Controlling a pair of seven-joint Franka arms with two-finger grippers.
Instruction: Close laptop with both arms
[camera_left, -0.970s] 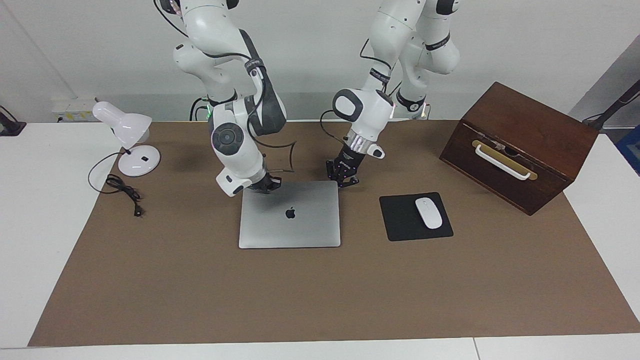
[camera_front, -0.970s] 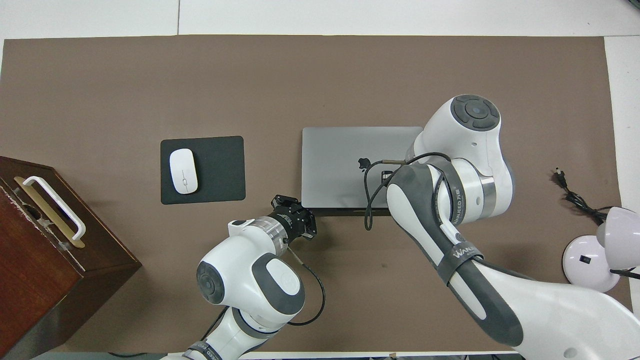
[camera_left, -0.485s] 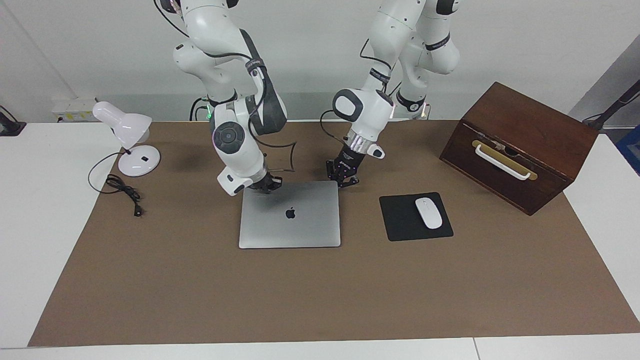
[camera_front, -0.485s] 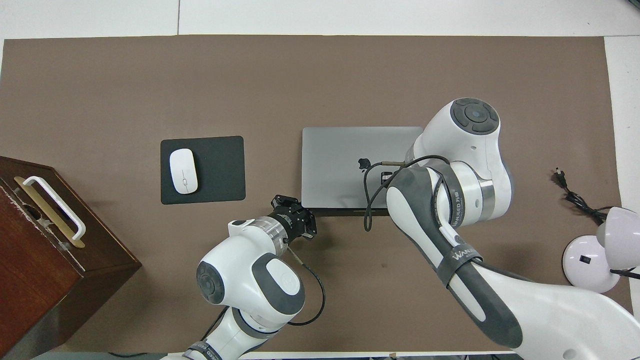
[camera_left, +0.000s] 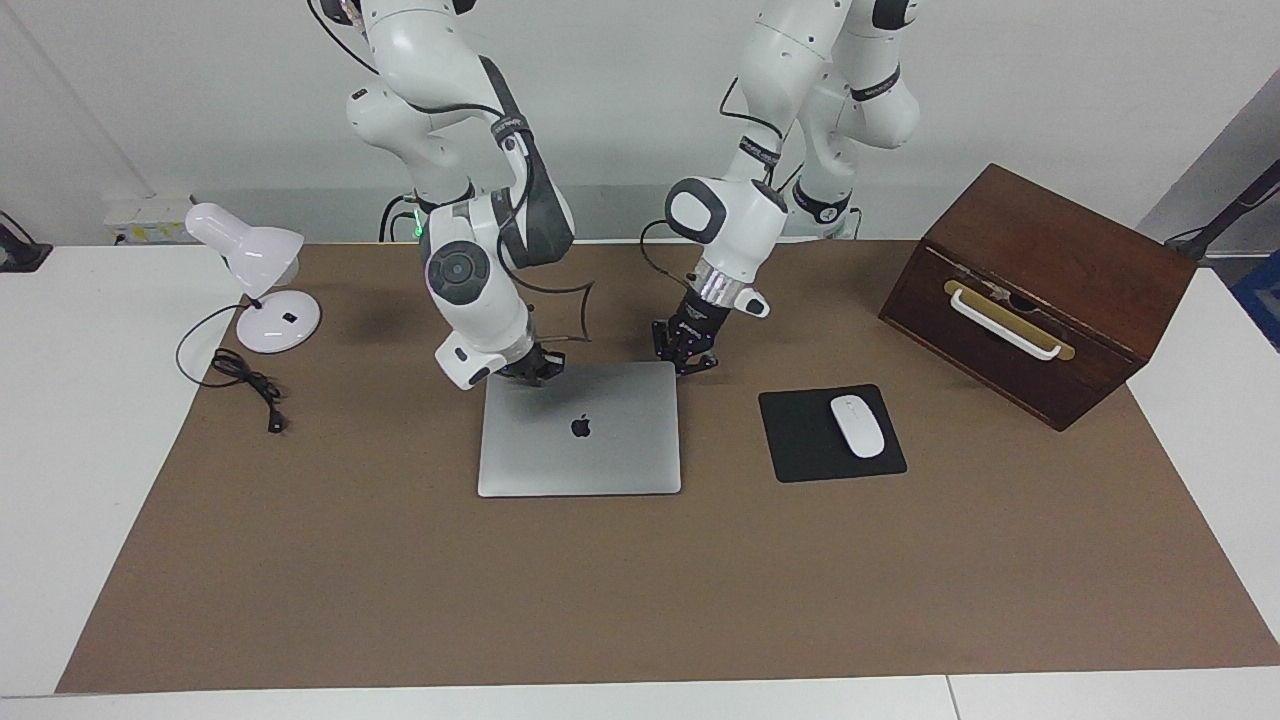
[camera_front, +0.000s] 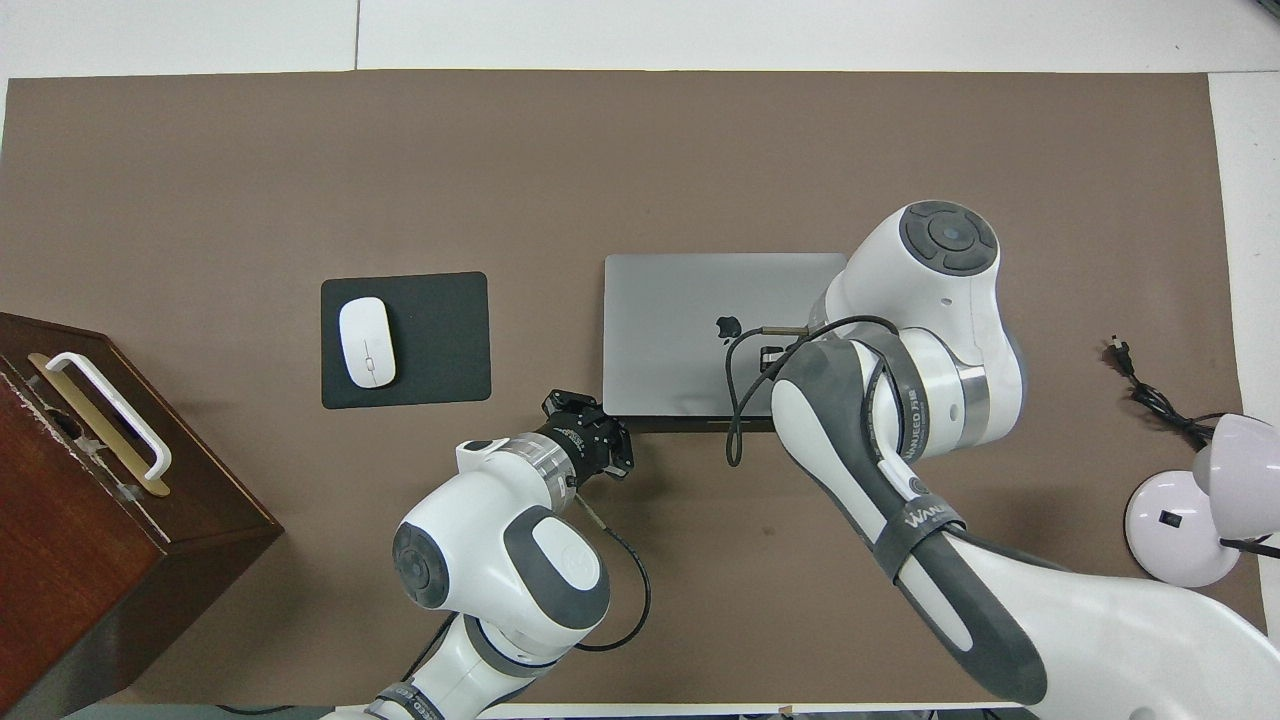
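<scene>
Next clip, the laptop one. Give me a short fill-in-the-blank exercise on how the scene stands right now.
1. The laptop lies flat on the brown mat with its lid fully ____.
2. The white mouse rests on a black ____.
3. The wooden box stands at the ____ arm's end of the table.
4. The right gripper and the left gripper are both at the laptop's edge ____ to the robots.

Missing words: closed; mouse pad; left; nearest

Both white jointed arms reach down low, the left black two-finger gripper (camera_left: 686, 364) and the right black gripper (camera_left: 531, 371) closed.
</scene>
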